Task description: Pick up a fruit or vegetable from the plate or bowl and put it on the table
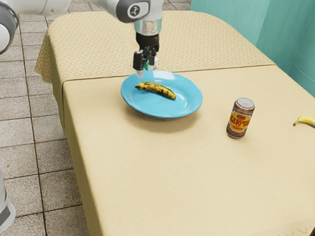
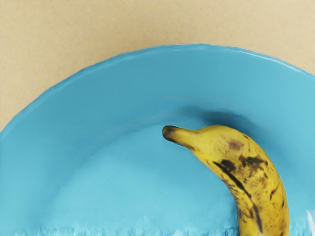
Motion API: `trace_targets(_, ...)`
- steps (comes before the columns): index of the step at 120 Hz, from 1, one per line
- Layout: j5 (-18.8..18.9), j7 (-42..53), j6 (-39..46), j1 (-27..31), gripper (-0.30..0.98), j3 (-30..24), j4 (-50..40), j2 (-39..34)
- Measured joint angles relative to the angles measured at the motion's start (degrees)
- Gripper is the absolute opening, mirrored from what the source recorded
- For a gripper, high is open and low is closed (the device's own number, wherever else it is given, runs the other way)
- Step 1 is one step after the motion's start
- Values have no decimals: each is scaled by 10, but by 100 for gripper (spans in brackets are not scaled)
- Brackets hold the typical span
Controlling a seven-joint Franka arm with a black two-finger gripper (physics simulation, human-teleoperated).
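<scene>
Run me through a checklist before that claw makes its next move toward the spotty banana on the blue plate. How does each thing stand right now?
1. Spotty banana lying on the blue plate: ok.
2. Claw open, ready to grasp: ok, its fingers stand apart.
3. Claw around the spotty banana: not ok, it hangs above the plate with nothing gripped.
4. Enough height to pass over the plate's rim: cannot tell exactly from these angles.
5. Can upright and apart from the plate: ok.
6. Spotty banana on the tablecloth: not ok, that step is not yet done.
</scene>
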Motion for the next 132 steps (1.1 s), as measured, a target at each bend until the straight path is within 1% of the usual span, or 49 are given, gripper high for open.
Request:
trace_targets(17, -17, 6, 31, -31, 69, -6, -14, 2)
trace_targets(31, -36, 6, 46, -32, 69, -5, -20, 3)
trace_targets(53, -52, -29, 58, 3, 69, -4, -22, 11)
trace_targets(83, -55, -58, 64, 60, 69, -3, -22, 31)
trace_targets(99, -54, -67, 67, 76, 69, -4, -22, 38)
trace_targets(112, -53, -72, 72, 64, 69, -4, -21, 45)
trace_targets(132, -53, -77, 83, 13, 69, -4, -23, 42)
